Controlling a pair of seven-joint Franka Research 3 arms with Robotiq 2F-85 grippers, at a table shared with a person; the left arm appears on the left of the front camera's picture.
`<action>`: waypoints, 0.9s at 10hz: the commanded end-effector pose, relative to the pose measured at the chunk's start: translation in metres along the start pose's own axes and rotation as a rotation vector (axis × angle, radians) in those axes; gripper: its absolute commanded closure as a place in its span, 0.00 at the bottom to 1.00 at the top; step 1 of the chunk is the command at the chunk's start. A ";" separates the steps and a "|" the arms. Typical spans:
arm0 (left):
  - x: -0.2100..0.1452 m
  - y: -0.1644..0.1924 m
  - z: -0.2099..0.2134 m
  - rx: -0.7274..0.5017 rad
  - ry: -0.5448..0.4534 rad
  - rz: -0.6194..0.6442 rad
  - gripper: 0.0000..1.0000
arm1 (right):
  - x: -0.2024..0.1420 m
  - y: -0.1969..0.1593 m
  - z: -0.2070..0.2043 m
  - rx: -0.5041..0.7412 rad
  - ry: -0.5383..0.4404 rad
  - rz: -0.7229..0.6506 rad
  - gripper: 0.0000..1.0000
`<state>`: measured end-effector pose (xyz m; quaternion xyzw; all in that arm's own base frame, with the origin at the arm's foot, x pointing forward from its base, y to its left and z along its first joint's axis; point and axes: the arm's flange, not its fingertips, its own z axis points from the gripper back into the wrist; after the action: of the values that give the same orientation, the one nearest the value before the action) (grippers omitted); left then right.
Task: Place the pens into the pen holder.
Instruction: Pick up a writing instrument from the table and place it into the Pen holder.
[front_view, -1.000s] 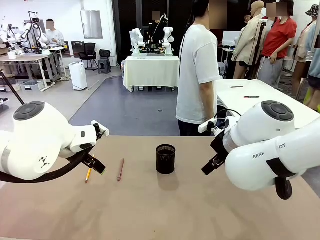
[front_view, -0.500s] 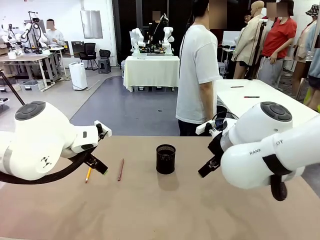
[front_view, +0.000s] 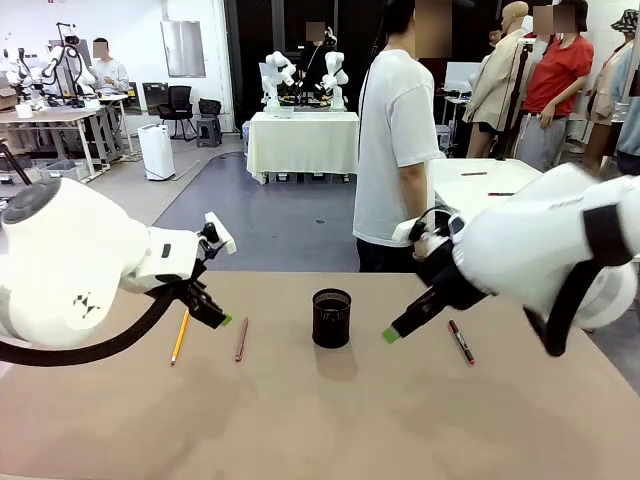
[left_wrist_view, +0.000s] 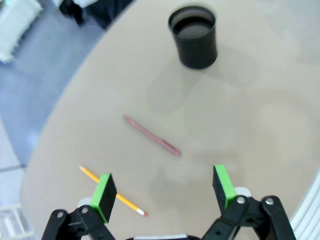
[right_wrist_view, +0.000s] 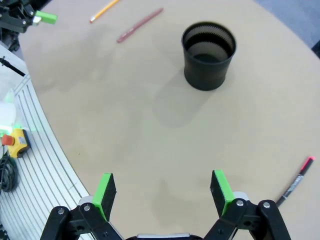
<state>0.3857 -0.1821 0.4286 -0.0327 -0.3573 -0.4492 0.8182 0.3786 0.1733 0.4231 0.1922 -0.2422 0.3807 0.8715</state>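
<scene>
Your left gripper (left_wrist_view: 162, 192) and right gripper (right_wrist_view: 162, 192) hang with fingers spread wide, holding nothing. Left of the pen holder (front_view: 331, 318) lies the reddish-brown pen (front_view: 241, 339), with the yellow pencil (front_view: 180, 337) farther left. The red-tipped pen (front_view: 461, 341) lies to its right.

My pads (left_wrist_view: 105, 190) are green. The pen holder (front_view: 331, 318) is black mesh. The first pen (front_view: 180, 336) is yellow-orange, the second pen (front_view: 241, 338) reddish-brown; the third pen (front_view: 461, 341), I think, is dark with a pinkish-red end.
</scene>
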 end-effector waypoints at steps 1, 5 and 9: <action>-0.063 -0.014 0.028 -0.039 -0.130 -0.090 0.00 | 0.009 -0.019 0.026 0.027 -0.044 0.013 0.00; -0.097 -0.024 0.050 -0.074 -0.191 -0.084 0.00 | 0.013 -0.046 0.081 -0.047 -0.126 0.062 0.00; 0.008 0.016 0.027 -0.040 -0.181 -0.140 0.00 | 0.015 -0.043 0.081 -0.043 -0.095 0.038 0.00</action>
<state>0.3864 -0.1675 0.4538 -0.0712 -0.4205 -0.5138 0.7444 0.3964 0.1114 0.4928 0.1766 -0.2977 0.3861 0.8550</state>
